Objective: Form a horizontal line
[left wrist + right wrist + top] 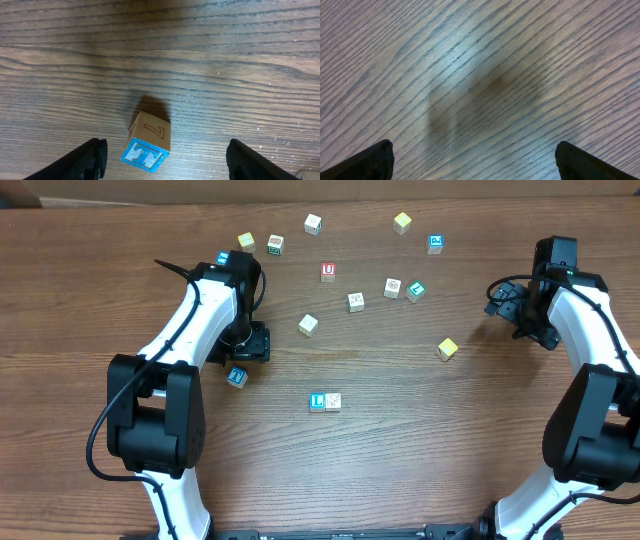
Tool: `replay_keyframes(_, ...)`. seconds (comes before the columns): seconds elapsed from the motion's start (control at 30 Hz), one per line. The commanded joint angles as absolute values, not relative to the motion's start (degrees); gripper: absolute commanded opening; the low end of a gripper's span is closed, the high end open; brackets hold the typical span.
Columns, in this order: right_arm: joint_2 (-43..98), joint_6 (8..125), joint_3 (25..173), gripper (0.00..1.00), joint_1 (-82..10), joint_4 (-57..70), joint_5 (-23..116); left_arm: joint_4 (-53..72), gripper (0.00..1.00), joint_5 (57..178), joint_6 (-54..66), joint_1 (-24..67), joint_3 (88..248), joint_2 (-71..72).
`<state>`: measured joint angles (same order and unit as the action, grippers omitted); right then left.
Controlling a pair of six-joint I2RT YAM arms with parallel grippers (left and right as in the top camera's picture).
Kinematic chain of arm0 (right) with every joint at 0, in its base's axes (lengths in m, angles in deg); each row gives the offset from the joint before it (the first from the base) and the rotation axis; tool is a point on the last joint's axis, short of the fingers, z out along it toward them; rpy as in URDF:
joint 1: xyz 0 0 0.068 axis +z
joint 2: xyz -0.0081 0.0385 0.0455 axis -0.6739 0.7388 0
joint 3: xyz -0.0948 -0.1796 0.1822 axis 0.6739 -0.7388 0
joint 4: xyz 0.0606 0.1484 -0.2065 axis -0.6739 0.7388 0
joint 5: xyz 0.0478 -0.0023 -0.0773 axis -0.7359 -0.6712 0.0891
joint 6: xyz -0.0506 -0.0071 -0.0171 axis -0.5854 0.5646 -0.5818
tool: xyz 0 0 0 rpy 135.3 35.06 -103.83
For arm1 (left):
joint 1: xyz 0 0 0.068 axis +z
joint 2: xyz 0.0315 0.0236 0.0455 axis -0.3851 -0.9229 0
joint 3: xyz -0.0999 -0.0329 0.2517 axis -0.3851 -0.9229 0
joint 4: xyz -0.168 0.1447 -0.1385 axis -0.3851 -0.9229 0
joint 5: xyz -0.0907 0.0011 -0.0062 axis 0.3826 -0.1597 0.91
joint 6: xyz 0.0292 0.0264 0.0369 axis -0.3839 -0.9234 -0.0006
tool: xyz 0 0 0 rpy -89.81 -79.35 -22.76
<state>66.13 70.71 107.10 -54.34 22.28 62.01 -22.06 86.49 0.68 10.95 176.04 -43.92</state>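
Observation:
Two small letter cubes touch side by side in the lower middle of the table and make a short horizontal line [325, 402]: a blue "L" cube [317, 402] on the left and a tan cube [334, 402] on the right. My left gripper [240, 363] hovers open over a separate blue-faced cube [237, 376]. In the left wrist view that cube [146, 145] lies tilted on the wood between the wide-apart fingers [90, 160], touching neither. My right gripper [503, 298] is at the far right, open, and its wrist view shows the gripper [475, 165] over bare wood only.
Loose cubes lie scattered across the far half: a red "U" cube [328, 272], white cubes [313, 223] [356, 302], yellow cubes [402, 222] [447, 349], a teal cube [416, 291] and a blue one [435, 243]. A pale cube [308, 324] lies right of the left arm.

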Motion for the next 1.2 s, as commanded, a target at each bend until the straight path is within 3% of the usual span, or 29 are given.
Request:
replay_keyframes(0.0,64.91,70.64,108.30,1.00,-54.38,22.06,62.33,-21.91,0.75,87.13,-0.59,10.58,175.34,-44.11)
replay_keyframes(0.63,64.91,70.64,108.30,1.00,-54.38,22.06,62.33,-22.87,0.78,86.38,-0.59,10.58,173.55,-44.11)
replay_keyframes(0.87,64.91,70.64,108.30,1.00,-54.40,22.06,62.33,-21.74,0.71,86.32,-0.61,10.58,170.95,-44.11)
replay_keyframes(1.0,64.91,70.64,108.30,1.00,-54.38,22.06,62.33,-21.69,0.78,86.21,-0.67,10.62,170.86,-44.11)
replay_keyframes(1.1,64.91,70.64,108.30,1.00,-54.38,22.06,62.33,-24.18,0.74,84.09,-0.52,10.69,173.35,-43.92)
replay_keyframes(1.17,64.91,70.64,108.30,1.00,-54.40,22.06,62.33,-24.64,0.77,83.54,-0.45,10.69,175.12,-42.30)
